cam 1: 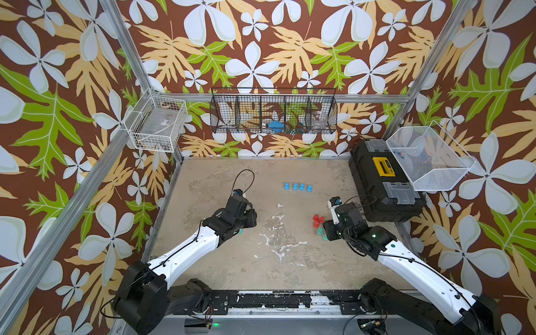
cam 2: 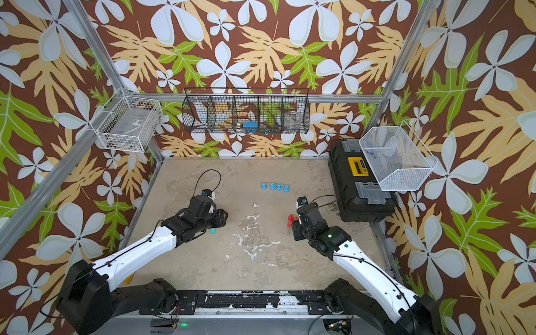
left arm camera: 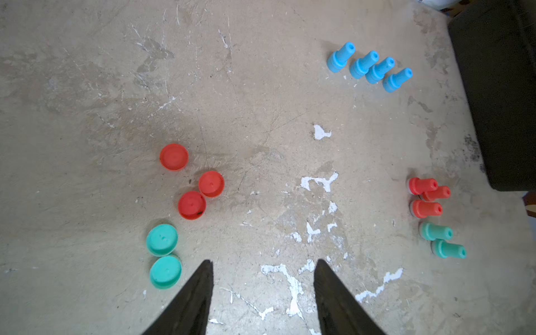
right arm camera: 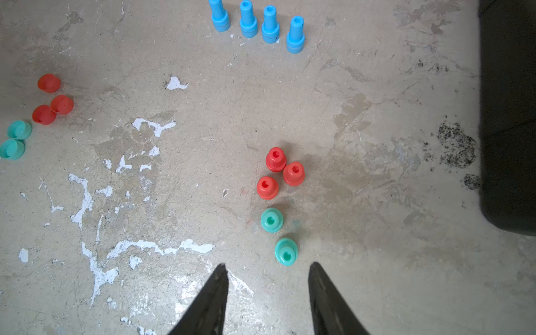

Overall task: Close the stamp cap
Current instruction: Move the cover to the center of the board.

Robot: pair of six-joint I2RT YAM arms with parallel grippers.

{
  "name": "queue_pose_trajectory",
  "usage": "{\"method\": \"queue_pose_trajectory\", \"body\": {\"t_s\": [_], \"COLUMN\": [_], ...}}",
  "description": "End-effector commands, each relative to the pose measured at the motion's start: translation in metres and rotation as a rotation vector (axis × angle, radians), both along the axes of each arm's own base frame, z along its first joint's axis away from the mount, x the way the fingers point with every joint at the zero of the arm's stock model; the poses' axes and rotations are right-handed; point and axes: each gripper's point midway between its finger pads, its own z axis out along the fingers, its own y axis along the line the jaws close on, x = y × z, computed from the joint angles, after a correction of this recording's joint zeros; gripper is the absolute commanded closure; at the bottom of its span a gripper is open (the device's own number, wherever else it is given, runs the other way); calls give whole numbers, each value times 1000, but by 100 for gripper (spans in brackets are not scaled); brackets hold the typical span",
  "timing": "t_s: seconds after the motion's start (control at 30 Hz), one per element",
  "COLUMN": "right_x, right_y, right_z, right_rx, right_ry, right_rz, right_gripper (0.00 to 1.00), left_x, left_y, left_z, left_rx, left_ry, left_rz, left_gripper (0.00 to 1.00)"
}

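In both top views, with twelve at the back wall, your left arm point(cam 1: 185, 249) reaches in from seven o'clock and your right arm point(cam 1: 406, 255) from five. The red stamps point(cam 1: 317, 219) and green stamps point(cam 1: 320, 231) stand at three o'clock on the table point(cam 1: 261, 174), just beside the right wrist. Only one of the green caps point(cam 2: 213, 231) peeks out by the left wrist at nine. The blue stamps point(cam 1: 298, 187), which look capped already, line up at twelve. In the left wrist view, counting twelve as the way the fingers point, the left gripper point(left arm camera: 264, 262) stands partly open and empty. The green caps lie flat just beside it at nine to ten, the red caps point(left arm camera: 191, 204) lie beyond at eleven, and every uncapped stamp sits well apart at two. In the right wrist view, on the same dial, the right gripper point(right arm camera: 268, 264) is likewise parted and empty, and the nearest green stamp is just ahead at one o'clock, upright with its handle straight up. So reckon it this way: the caps are nearer your left, the stamps nearer your right, and the two lots lie well apart across the table. A cap most likely has to travel toward three o'clock and meet a stamp along that upright axis.
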Motion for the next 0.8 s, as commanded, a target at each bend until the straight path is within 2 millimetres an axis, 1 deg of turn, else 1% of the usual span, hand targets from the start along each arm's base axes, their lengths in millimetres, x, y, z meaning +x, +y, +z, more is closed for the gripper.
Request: {"method": "queue_pose_trajectory", "body": {"t_s": [0.0,0.13,0.27,0.43,0.63,0.77], "right_x": [1,-1,0,0,0,0], "right_y": [2,5,3,4,4,4], "right_z": [5,5,6,5,4,5], "right_rx": [21,44,46,45,45,49], "right_ry": [-22,-27,-35,-32,-32,-36], "right_rz": [-1,12,1,3,0,0], "right_gripper": [53,53,53,54,56,57], "left_x": [12,23,33,43,49,53], "left_y": [-2,-8,-13,-14,-15,-16], "left_z": [-3,-16,-29,-43,-61,-68], "left_rx": [6,15,29,37,54,67], "left_ry": [-11,4,33,58,91,105], "left_rz": [17,23,21,33,36,42], "left_gripper": [42,42,42,42,43,44]}}
